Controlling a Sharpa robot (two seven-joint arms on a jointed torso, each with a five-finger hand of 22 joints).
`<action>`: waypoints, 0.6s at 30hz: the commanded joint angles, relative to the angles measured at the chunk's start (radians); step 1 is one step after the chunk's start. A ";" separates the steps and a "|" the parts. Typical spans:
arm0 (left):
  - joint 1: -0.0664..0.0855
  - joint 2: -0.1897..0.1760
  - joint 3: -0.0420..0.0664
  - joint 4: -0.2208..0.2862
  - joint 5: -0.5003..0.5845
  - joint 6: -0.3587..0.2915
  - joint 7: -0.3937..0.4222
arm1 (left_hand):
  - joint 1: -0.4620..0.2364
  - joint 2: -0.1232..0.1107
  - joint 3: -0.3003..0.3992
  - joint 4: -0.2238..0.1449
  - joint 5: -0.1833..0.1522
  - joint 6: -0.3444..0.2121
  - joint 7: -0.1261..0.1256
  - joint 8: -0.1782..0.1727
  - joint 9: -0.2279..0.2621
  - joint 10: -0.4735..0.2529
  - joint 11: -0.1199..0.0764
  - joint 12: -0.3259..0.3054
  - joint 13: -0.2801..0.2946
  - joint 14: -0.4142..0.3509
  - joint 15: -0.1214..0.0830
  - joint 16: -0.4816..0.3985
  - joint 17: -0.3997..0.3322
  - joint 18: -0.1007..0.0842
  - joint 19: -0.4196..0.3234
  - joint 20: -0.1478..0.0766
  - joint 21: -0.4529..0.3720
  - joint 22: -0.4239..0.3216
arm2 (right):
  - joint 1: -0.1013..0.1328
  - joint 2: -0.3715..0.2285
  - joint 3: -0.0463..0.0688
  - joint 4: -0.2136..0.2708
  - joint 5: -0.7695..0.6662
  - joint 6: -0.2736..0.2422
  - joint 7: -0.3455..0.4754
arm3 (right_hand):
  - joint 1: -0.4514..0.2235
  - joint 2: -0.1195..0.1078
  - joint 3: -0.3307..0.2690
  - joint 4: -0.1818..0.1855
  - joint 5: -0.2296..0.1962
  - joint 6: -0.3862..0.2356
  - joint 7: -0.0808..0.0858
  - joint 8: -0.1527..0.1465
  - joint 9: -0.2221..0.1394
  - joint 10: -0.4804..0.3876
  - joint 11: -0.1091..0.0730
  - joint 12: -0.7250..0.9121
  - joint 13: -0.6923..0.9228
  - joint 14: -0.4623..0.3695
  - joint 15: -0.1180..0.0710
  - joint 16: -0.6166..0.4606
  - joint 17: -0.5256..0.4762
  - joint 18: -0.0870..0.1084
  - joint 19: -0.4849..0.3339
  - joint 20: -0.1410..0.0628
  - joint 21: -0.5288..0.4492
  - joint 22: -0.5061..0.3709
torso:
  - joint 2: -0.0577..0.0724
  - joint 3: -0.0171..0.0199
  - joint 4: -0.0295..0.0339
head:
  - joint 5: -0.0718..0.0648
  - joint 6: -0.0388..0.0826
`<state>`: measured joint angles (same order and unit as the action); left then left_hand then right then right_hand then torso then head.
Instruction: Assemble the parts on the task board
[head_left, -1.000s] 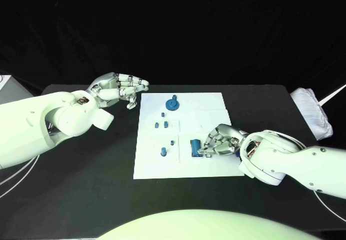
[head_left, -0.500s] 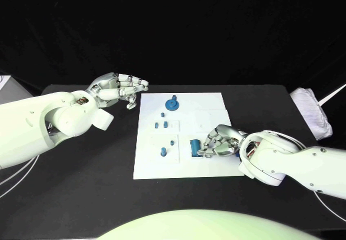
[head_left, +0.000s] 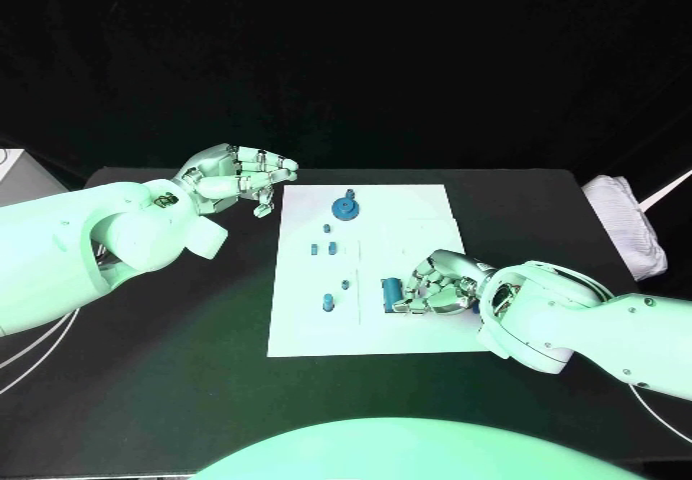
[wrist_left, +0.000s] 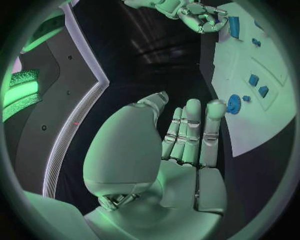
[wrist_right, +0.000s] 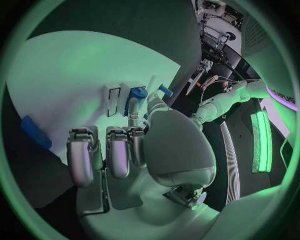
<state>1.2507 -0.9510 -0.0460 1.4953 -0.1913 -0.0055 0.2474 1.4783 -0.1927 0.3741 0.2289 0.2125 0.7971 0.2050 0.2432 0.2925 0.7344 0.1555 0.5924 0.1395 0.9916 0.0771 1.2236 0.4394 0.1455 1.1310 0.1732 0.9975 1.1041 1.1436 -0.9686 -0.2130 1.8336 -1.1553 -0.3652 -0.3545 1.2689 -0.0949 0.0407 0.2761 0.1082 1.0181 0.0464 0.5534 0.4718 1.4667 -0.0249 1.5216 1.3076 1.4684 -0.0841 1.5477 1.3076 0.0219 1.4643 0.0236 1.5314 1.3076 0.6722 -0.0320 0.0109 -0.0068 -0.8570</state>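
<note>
Your right robot hand (head_left: 437, 281) curled over the white rectangular task board (head_left: 364, 330) at five o'clock, pinching a small blue plastic part (head_left: 391, 292); your left robot hand (head_left: 238, 176) hovered curled and empty at the board's ten o'clock corner.

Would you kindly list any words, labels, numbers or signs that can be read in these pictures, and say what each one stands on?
None can be read.
Task board: plain white, with no print to be seen on it.
Blue parts, such as the round one: no markings to be seen.
Left robot hand and right robot hand: no label or brand to be seen.
</note>
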 joint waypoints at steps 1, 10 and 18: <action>0.000 0.001 0.000 0.002 0.006 0.016 0.004 | -0.010 0.001 0.006 0.001 0.000 -0.004 0.010 0.006 -0.001 -0.005 0.001 0.004 0.000 -0.002 0.004 -0.003 0.001 0.002 -0.004 0.000 -0.005 -0.001 | -0.001 0.002 0.000 -0.002 -0.016 0.023 0.015 | 0.006 -0.008 0.002 0.005 0.001 0.000 -0.004 -0.002 -0.001 0.081 -0.004 0.004 0.238 0.094 -0.007 0.002 0.221 -0.015 0.098 -0.007 0.004 0.252 | -0.001 -0.0004 -0.0003 | 0.000 0.000; 0.000 0.003 0.000 0.001 0.006 0.017 0.004 | -0.010 0.001 0.006 0.001 0.000 -0.004 0.010 0.006 -0.001 -0.005 0.001 0.004 0.000 -0.002 0.004 -0.003 0.001 0.002 -0.004 0.000 -0.005 -0.001 | -0.001 0.011 0.000 -0.017 -0.060 0.039 -0.008 | 0.048 -0.005 0.026 -0.004 -0.005 0.002 -0.008 -0.005 -0.008 0.081 -0.007 0.004 0.238 0.093 -0.009 0.001 0.220 -0.015 0.098 -0.008 0.004 0.252 | 0.001 0.0019 0.0047 | 0.000 -0.001; -0.001 0.002 0.000 0.000 0.006 0.016 0.004 | -0.010 0.001 0.006 0.001 0.000 -0.004 0.010 0.006 -0.001 -0.005 0.001 0.004 0.000 -0.002 0.004 -0.003 0.001 0.002 -0.004 0.000 -0.005 -0.001 | -0.002 0.021 0.000 -0.028 -0.071 -0.005 -0.025 | 0.079 -0.003 0.059 -0.003 -0.043 0.006 -0.009 -0.008 -0.015 0.082 -0.008 0.005 0.239 0.093 -0.010 0.001 0.219 -0.015 0.098 -0.009 0.004 0.253 | 0.002 0.0032 0.0029 | 0.002 -0.002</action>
<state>1.2503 -0.9509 -0.0461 1.4943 -0.1913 -0.0050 0.2462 1.4783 -0.1928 0.3741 0.2289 0.2125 0.7971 0.2050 0.2432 0.2926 0.7345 0.1555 0.5924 0.1396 0.9916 0.0771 1.2236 0.4393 0.1455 1.1311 0.1732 0.9975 1.1041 1.1431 -0.9491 -0.2129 1.8073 -1.2080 -0.3549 -0.3688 1.3413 -0.0988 0.0941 0.2739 0.0689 1.0215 0.0430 0.5491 0.4578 1.4666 -0.0249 1.5216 1.3075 1.4649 -0.0876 1.5477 1.3074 0.0220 1.4680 0.0199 1.5314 1.3075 0.6735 -0.0298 0.0157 -0.0059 -0.8602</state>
